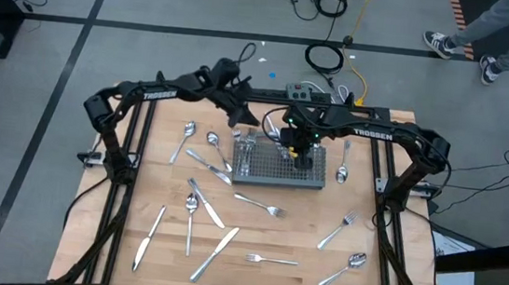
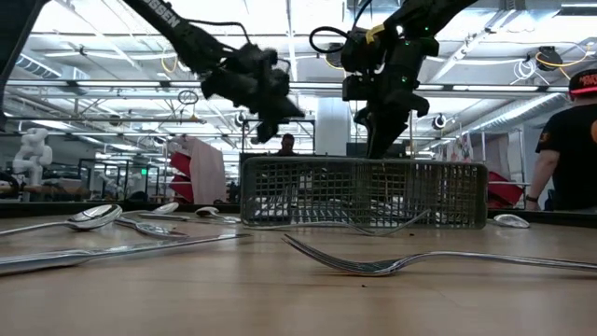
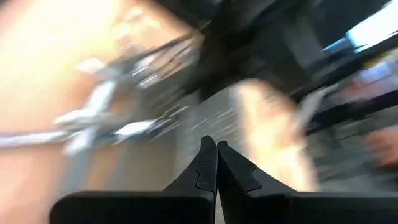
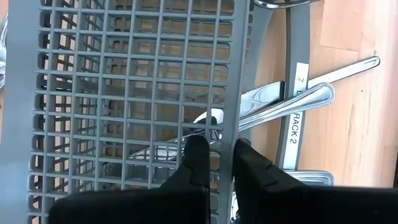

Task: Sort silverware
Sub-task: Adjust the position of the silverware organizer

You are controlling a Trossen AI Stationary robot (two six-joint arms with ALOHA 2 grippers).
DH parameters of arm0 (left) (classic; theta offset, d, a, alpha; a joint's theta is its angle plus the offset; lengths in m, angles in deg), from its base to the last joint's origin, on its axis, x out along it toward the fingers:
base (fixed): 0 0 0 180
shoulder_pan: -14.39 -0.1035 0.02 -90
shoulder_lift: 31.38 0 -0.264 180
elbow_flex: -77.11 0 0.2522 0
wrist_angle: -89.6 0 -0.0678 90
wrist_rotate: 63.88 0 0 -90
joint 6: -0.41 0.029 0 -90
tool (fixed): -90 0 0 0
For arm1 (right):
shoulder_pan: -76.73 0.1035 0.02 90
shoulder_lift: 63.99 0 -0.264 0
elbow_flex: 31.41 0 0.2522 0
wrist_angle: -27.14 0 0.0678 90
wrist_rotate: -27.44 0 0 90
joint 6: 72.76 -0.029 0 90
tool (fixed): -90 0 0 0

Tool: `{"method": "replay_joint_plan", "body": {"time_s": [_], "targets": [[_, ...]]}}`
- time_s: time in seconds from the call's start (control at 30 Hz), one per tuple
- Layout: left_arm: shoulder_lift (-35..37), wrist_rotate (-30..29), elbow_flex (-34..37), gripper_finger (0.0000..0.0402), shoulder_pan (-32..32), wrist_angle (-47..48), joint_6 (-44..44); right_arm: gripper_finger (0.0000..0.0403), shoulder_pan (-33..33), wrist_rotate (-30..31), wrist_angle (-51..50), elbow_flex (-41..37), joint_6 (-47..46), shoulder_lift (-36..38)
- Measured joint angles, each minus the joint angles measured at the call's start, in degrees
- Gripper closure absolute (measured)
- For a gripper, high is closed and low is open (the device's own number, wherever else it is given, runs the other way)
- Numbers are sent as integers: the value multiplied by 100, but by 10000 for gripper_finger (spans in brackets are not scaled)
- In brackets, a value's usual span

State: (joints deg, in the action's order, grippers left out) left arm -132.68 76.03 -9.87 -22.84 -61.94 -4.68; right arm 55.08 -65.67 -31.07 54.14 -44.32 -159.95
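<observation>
The silverware lies scattered on the wooden table: a fork, a knife, a spoon and several more. A few pieces stand in the grey mesh basket, at its left end. My right gripper reaches down into the basket's top. My left gripper is shut with nothing between its fingers. It hangs in the air beyond the basket's far left corner; its wrist view is blurred. My right gripper comes at the basket from above, pointing steeply down. One finger stands on each side of a grey upright mesh wall, at its top edge, pinching it between them. The basket rests flat on the table.
Knives and spoons lie close against the basket's left side, and a spoon lies by its right end. The table's near half holds spread-out cutlery with bare wood between. A person stands beyond the table on the right.
</observation>
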Motion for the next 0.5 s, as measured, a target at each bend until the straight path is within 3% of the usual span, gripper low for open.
{"method": "replay_joint_plan", "body": {"time_s": [0.1,0.23,0.5], "targets": [[0,-429,-257,393,82,905,808,387,-2,-135,-5,0,116,0],[2,-438,-292,380,223,1134,1285,387,2,-182,-18,0,226,0],[0,-321,-292,322,327,1240,1350,387,2,-184,-22,0,261,0]]}}
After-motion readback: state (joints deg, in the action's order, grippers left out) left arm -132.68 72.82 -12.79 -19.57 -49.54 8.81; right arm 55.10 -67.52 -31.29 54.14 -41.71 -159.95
